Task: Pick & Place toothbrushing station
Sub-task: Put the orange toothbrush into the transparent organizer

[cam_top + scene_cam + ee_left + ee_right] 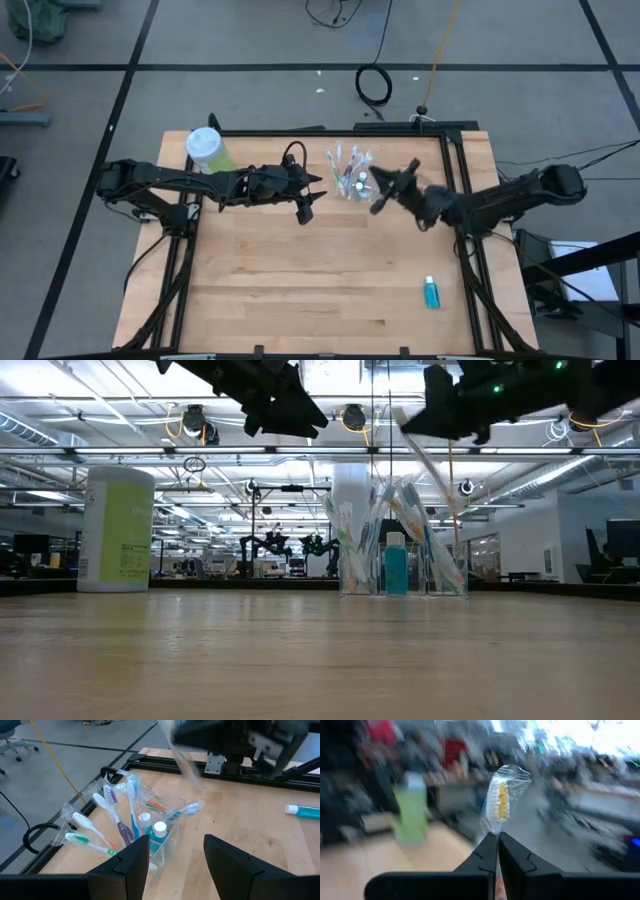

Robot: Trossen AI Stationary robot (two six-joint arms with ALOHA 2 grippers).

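Two pincers | right pincer point(497, 840) clenched on wrapped toothbrush point(501, 800) | left pincer point(172, 852) released

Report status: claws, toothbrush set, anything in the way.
Right claw shut on a wrapped toothbrush, up over the cup. Left claw open, hovering beside the cup. One tube lies alone near the table's front. Green bottle stands clear.

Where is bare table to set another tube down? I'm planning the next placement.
The near wooden half is free, bordered only by the lone teal tube near the right rail. The far strip is crowded: the green bottle at far left, the left gripper beside the clear cup of toothbrushes, and the right gripper shut on a wrapped toothbrush.
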